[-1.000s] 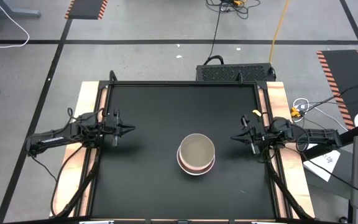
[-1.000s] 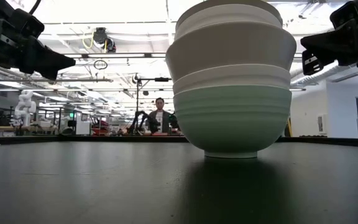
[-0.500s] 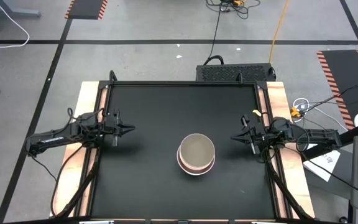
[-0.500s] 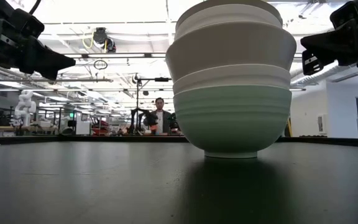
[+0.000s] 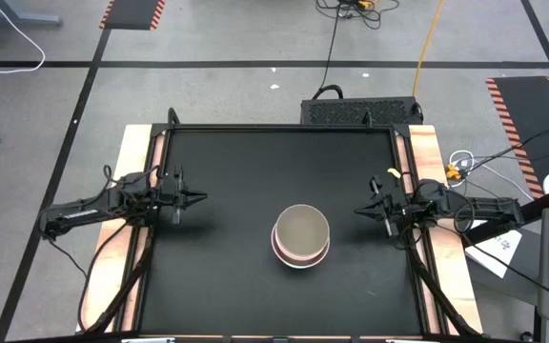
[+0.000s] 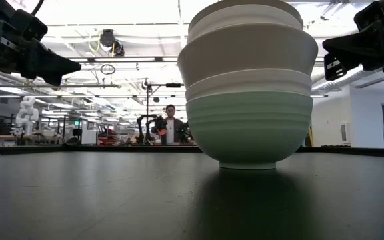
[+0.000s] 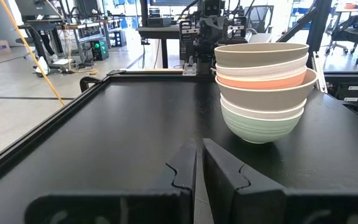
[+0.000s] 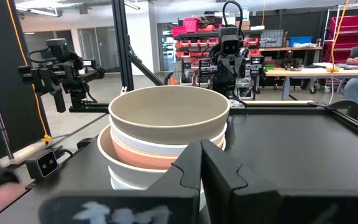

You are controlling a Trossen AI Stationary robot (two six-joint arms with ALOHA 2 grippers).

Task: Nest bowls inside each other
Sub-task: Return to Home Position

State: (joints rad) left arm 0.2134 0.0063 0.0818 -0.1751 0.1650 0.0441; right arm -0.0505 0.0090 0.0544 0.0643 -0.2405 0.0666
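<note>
On the table's left side: we saw the left arm stretched out low and nearly level, its left gripper (image 5: 196,198) aimed inward at the table's middle and hanging clear of the surface.
Left fingers: we found them pressed together with nothing between them; only a thin slit showed in the left wrist view.
Right arm: it reached in from the right edge in much the same low pose, and the right gripper (image 5: 360,210) pointed inward at the bowls, also off the surface.
Right fingers: we found them pressed together too, holding nothing.
Stack position: the nested stack of small round plastic bowls (image 5: 301,238) stood on the flat black tabletop (image 5: 227,276), between the two grippers, nearer the right one and touching neither.
Stack order: we read the olive-tan bowl (image 7: 261,55) on top, a thin white rim under it, then the coral-pink bowl (image 7: 263,79), the pale beige-grey bowl (image 7: 266,98), another white rim and the mint-green bowl (image 7: 260,129) at the base.
Orientation: every mouth faced up; the stack stood upright, its long axis vertical, and we saw no lean.
Background: a person (image 6: 171,127) stood far behind the table.
</note>
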